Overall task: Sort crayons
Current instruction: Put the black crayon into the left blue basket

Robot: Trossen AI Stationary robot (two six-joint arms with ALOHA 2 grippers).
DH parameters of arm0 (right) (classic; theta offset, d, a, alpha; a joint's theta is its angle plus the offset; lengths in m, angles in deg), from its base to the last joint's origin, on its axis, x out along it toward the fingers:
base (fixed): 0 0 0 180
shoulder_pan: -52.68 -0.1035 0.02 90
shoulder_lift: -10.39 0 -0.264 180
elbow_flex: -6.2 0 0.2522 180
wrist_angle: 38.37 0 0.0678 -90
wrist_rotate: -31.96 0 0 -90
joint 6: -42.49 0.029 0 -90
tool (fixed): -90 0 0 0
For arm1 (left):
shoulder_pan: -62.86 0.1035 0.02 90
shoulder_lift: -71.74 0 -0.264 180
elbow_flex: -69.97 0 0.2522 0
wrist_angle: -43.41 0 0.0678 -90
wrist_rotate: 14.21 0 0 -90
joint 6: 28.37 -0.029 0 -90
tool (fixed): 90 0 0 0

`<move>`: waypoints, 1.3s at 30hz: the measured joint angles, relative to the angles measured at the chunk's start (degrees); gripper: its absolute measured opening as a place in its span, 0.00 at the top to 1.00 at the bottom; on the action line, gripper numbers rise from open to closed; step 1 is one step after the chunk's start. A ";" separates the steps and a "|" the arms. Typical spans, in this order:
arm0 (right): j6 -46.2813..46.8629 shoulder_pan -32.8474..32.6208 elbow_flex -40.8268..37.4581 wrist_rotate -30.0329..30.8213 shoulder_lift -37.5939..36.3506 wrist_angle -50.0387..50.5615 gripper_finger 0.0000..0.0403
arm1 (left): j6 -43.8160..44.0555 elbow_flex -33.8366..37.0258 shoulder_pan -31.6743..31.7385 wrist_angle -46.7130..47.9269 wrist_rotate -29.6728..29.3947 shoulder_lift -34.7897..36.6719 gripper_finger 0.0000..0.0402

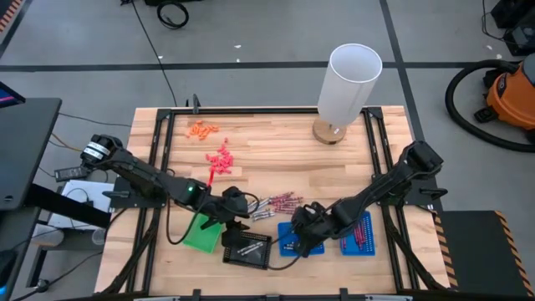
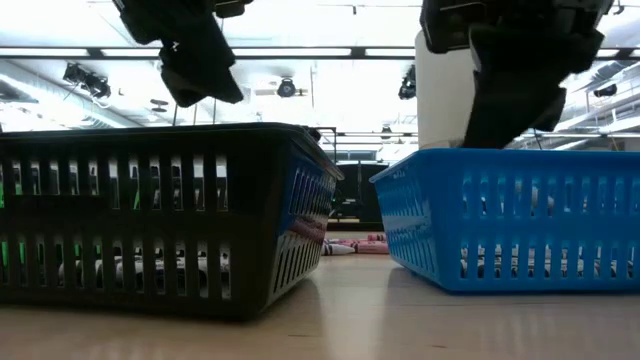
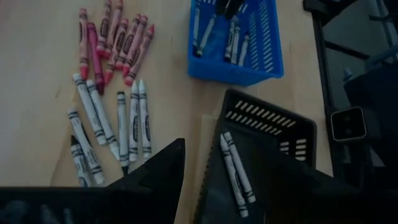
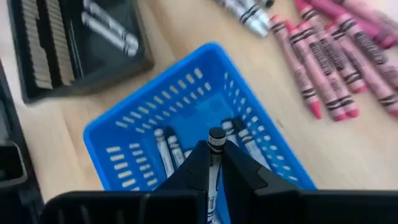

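Wooden table [image 1: 276,150] still has a bunch of crayons [image 3: 112,93] loose mid-frame, a few already in the black tray [image 3: 264,155] and blue tray [image 4: 186,124]; right gripper [image 4: 214,163] pinches a grey-white one over the blue, left gripper [image 3: 217,177] hangs released.

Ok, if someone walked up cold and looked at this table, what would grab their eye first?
Probably the right gripper, shut on a grey-white crayon held above the blue tray, which already has a few in it. Next, the loose crayons on the wood: a maroon cluster beside a grey-white spread. The left gripper hangs open over the black tray holding two more.
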 joint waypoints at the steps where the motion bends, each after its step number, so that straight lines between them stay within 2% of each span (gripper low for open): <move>1: -0.86 0.02 0.52 -0.50 0.55 0.72 0.92 | 0.04 0.00 -0.01 0.41 0.01 0.00 0.53; 5: -2.03 0.32 1.86 -3.24 1.89 0.97 0.88 | -0.08 0.00 0.15 3.24 -0.21 -0.03 0.53; 9: -1.32 1.44 2.00 -6.79 1.81 1.18 0.81 | -2.19 0.04 0.86 7.66 -3.93 -0.11 0.53; 13: -0.22 3.21 2.02 -11.02 -0.04 2.19 0.75 | -5.97 0.09 3.85 8.74 -4.94 -0.81 0.53; 17: -0.04 4.50 2.03 -12.73 -3.20 3.06 0.74 | -9.59 0.13 7.39 8.13 -4.63 -3.53 0.54; 23: 0.39 5.38 2.06 -8.12 -8.61 4.07 0.74 | -12.15 0.15 12.27 8.76 3.85 -10.11 0.57; 28: 0.11 6.15 2.08 -4.30 -11.63 5.28 0.74 | -11.92 0.04 13.12 9.46 4.22 -13.18 0.60; 39: -2.42 9.28 2.08 -3.97 -13.03 4.36 0.74 | -10.02 -0.17 12.27 10.47 4.15 -14.89 0.61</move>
